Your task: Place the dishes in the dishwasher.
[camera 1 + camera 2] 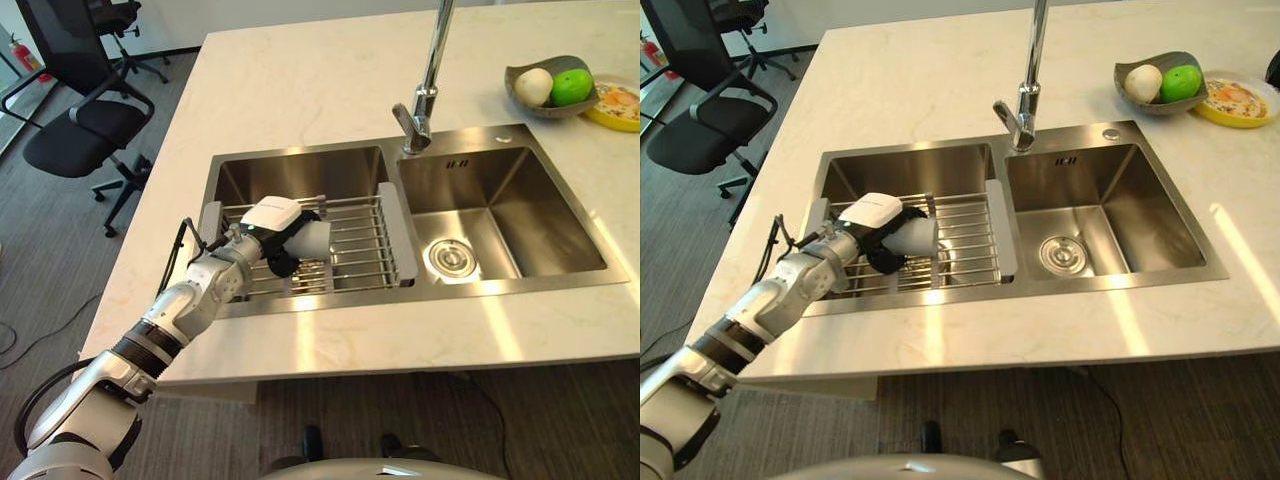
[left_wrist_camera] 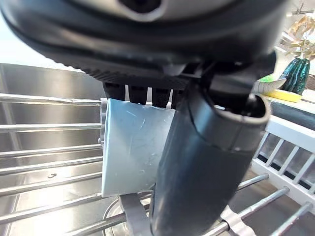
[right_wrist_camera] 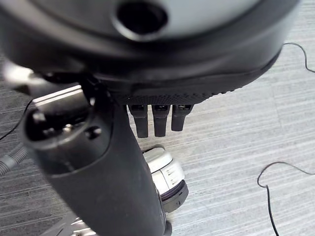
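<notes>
A pale grey cup (image 1: 312, 240) lies on its side on the wire drying rack (image 1: 355, 250) that spans the left basin of the sink (image 1: 500, 215); take the sink as your landmark. Your left hand (image 1: 283, 238) has its fingers and thumb curled round the cup, which touches the rack's bars. This looks like the pick-up step: the cup is gripped but not lifted. Next, you likely need to raise it clear of the rack and carry it away from the sink; no dishwasher is visible. Your right hand (image 3: 157, 118) hangs over grey carpet away from the sink, fingers straight and holding nothing. The sink's right basin holds nothing but its drain. Beyond the sink, a grey bowl (image 1: 540, 100) holds a pale fruit and a green fruit, beside a yellow plate (image 1: 615, 110).
</notes>
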{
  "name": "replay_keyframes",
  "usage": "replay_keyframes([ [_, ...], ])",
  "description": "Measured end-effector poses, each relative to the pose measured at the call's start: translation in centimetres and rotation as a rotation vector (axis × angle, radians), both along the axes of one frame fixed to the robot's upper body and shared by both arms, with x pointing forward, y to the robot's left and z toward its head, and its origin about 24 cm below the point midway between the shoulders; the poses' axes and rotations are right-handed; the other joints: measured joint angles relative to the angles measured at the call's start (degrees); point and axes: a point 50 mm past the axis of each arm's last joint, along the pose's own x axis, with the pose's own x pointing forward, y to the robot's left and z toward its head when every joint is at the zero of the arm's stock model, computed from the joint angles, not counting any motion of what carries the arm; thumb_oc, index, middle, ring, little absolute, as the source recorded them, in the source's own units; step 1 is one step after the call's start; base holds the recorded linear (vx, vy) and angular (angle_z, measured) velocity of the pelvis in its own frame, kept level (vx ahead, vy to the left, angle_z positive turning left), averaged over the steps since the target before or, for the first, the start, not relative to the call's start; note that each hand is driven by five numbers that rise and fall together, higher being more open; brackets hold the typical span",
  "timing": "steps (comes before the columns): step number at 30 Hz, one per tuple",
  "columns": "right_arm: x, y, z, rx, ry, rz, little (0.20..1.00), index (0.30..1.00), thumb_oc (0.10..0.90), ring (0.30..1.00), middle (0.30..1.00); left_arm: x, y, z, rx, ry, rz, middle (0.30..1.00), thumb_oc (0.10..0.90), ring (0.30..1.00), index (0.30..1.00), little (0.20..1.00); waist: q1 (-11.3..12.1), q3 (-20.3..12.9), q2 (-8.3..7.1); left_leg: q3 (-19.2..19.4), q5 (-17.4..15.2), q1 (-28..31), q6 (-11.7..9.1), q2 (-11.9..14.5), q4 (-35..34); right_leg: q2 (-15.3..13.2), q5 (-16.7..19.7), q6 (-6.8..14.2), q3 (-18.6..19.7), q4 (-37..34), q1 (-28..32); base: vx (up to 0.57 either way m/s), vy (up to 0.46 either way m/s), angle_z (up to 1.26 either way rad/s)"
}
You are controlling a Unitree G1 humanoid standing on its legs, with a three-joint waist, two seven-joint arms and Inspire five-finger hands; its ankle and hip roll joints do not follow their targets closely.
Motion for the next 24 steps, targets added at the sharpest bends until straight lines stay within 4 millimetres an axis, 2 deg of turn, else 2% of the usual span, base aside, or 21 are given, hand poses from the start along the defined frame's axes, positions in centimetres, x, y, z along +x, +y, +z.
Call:
replay_keyframes([
  [5, 0.1, 0.5, -0.1, 0.008, -0.009, 0.023, 0.900, 0.900, 0.800, 0.900, 0.900, -1.1, 0.5, 1.1, 0.027, -0.082, -0.066, 0.300, 0.400, 0.300, 0.300, 0.300, 0.41, 0.47, -0.64, -0.41, 0.12, 0.18, -0.18, 0.14, 0.01, 0.20, -0.02, -0.01, -0.58, 0.01, 0.47, -0.01, -0.077, 0.06],
  [8, 0.0, 0.8, -0.2, 0.010, -0.007, 0.018, 0.900, 0.900, 0.800, 0.900, 0.900, -2.4, 1.1, 1.5, -0.043, -0.141, -0.064, 0.300, 0.400, 0.300, 0.300, 0.300, 1.21, 0.78, -1.10, -1.48, 0.36, 0.13, -0.55, 0.35, 0.04, 0.75, -0.09, -0.06, -1.86, 0.08, 1.05, -0.05, -0.191, 0.14],
  [9, 0.1, 1.0, -0.3, 0.012, -0.011, 0.018, 0.900, 0.900, 0.800, 0.900, 0.900, -3.2, 1.8, 1.7, -0.100, -0.166, -0.033, 0.300, 0.400, 0.300, 0.300, 0.300, 1.45, 0.92, -1.30, -2.03, 0.56, 0.04, -0.86, 0.61, 0.04, 1.24, -0.08, -0.08, -2.59, 0.07, 1.01, -0.03, -0.208, 0.24],
  [10, 0.0, 1.5, -0.4, 0.017, -0.010, 0.012, 0.900, 0.900, 0.800, 0.900, 0.900, -5.1, 3.0, 2.1, -0.257, -0.224, 0.037, 0.300, 0.400, 0.300, 0.300, 0.300, 1.73, 1.37, -1.93, -2.59, 1.01, -0.07, -1.55, 0.92, 0.04, 1.62, -0.11, -0.19, -3.42, 0.05, 1.17, -0.04, -0.247, 0.38],
  [11, -0.2, 2.0, -0.5, 0.028, -0.005, 0.000, 0.900, 0.900, 0.800, 0.900, 0.900, -5.9, 3.7, 2.5, -0.338, -0.255, 0.072, 0.300, 0.400, 0.300, 0.300, 0.300, 2.43, 1.65, -2.35, -3.77, 1.34, -0.09, -2.06, 1.11, 0.05, 2.02, -0.31, -0.50, -4.38, 0.05, 1.74, -0.09, -0.256, 0.51],
  [13, -1.0, 2.5, -0.6, 0.040, 0.012, -0.015, 0.900, 0.900, 0.800, 0.900, 0.900, -7.9, 5.3, 2.9, -0.527, -0.310, 0.170, 0.300, 0.400, 0.300, 0.300, 0.300, 5.20, 1.74, -2.33, -5.47, 1.64, -0.58, -2.54, 1.41, 0.51, 3.14, -1.12, -1.38, -6.20, 0.46, 2.05, -0.14, -0.189, 0.59],
  [15, -2.0, 2.4, -0.7, 0.032, 0.040, -0.021, 0.900, 0.900, 0.800, 0.900, 0.900, -8.4, 6.2, 3.6, -0.659, -0.398, 0.231, 0.300, 0.400, 0.300, 0.300, 0.300, 7.24, 2.43, -1.68, -9.32, 3.11, -2.09, -4.31, 1.43, 0.50, 3.96, -1.34, -2.43, -9.84, 0.59, 2.46, -0.17, -0.098, 1.15],
  [16, -2.2, 2.1, -0.6, 0.018, 0.054, 0.004, 0.900, 0.900, 0.800, 0.900, 0.900, -8.2, 6.6, 4.6, -0.711, -0.465, 0.247, 0.300, 0.400, 0.300, 0.300, 0.300, 8.59, 3.33, -0.70, -12.73, 5.24, -4.10, -5.76, 1.26, 0.59, 4.71, -1.42, -3.22, -13.61, 1.22, 2.17, -0.16, -0.057, 1.75],
  [17, -2.2, 1.9, -0.5, 0.010, 0.052, 0.018, 0.900, 0.900, 0.800, 0.900, 0.900, -8.0, 6.9, 5.5, -0.752, -0.522, 0.253, 0.300, 0.400, 0.300, 0.300, 0.300, 8.71, 4.15, -0.68, -14.19, 7.67, -5.73, -7.41, 1.15, 0.25, 4.05, -1.57, -4.69, -16.17, 1.82, 1.24, -0.17, -0.046, 1.77],
  [18, -1.8, 1.6, -0.5, -0.001, 0.042, 0.038, 0.900, 0.900, 0.800, 0.900, 0.900, -8.1, 7.6, 6.0, -0.775, -0.572, 0.280, 0.300, 0.400, 0.300, 0.300, 0.300, 9.49, 4.57, -1.25, -13.26, 9.07, -6.65, -7.54, 0.85, 0.52, 3.82, -0.84, -6.24, -17.59, 1.39, 1.12, -0.21, -0.064, 1.07],
  [19, -1.2, 0.9, -0.2, -0.024, 0.018, 0.062, 0.900, 0.900, 0.800, 0.900, 0.900, -8.2, 8.3, 6.4, -0.797, -0.618, 0.309, 0.300, 0.400, 0.300, 0.300, 0.300, 11.13, 4.87, -2.07, -8.76, 5.70, -7.00, -5.02, 1.54, 1.98, 3.12, -0.35, -7.04, -18.69, 1.85, 0.59, -0.26, -0.010, 0.93],
  [20, -0.6, 0.3, 0.0, -0.046, -0.008, 0.086, 0.900, 0.900, 0.800, 0.900, 0.900, -7.9, 8.4, 7.0, -0.831, -0.649, 0.306, 0.300, 0.400, 0.300, 0.300, 0.300, 10.62, 5.31, -3.89, -2.90, 2.59, -7.63, -5.20, 1.51, 4.95, 1.00, -0.27, -7.08, -21.74, 1.92, 0.64, -0.21, 0.038, 1.05],
  [21, -0.2, -0.1, 0.1, -0.059, -0.025, 0.076, 0.900, 0.900, 0.800, 0.900, 0.900, -7.8, 8.3, 7.5, -0.855, -0.667, 0.280, 0.300, 0.400, 0.300, 0.300, 0.300, 9.57, 5.46, -5.31, 0.28, 1.78, -8.11, -6.42, 2.13, 7.05, -0.74, -0.25, -7.06, -24.48, 2.19, 0.52, -0.24, 0.104, 1.34],
  [23, 0.5, -0.6, 0.3, -0.079, -0.045, 0.055, 0.900, 0.900, 0.800, 0.900, 0.900, -8.0, 8.1, 8.2, -0.908, -0.693, 0.228, 0.300, 0.400, 0.300, 0.300, 0.300, 9.10, 5.68, -6.70, 1.13, 0.94, -7.76, -7.67, 4.79, 10.96, -2.29, 0.08, -6.54, -27.39, 2.27, 0.42, -0.19, 0.143, 0.92],
  [24, 0.9, -1.2, 0.5, -0.095, -0.054, 0.048, 0.900, 0.900, 0.800, 0.900, 0.900, -8.1, 8.0, 8.5, -0.950, -0.705, 0.197, 0.300, 0.400, 0.300, 0.300, 0.300, 8.91, 5.42, -6.62, 1.13, 0.03, -6.73, -8.99, 8.02, 13.01, -2.45, 0.40, -6.02, -29.50, 2.18, 0.44, -0.17, 0.185, 0.86],
])
